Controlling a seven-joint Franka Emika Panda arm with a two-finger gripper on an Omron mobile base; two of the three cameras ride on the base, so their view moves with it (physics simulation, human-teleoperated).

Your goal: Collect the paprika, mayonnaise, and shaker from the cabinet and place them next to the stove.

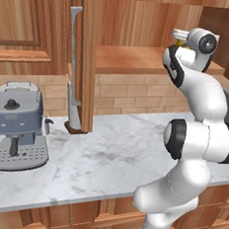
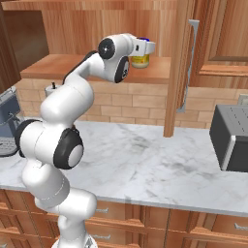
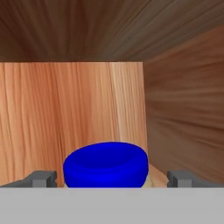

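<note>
The mayonnaise, a yellowish jar with a blue lid, stands on the shelf of the open wooden cabinet. My gripper is open at lid height, with one fingertip on each side of the lid and a gap between each and the lid. From the left base view the hand reaches over the cabinet shelf, and a sliver of the jar shows behind it. The paprika, the shaker and the stove are out of view.
The open cabinet door with its silver bar handle hangs above the marble counter. A grey espresso machine stands at the left. A dark grey toaster sits at the right.
</note>
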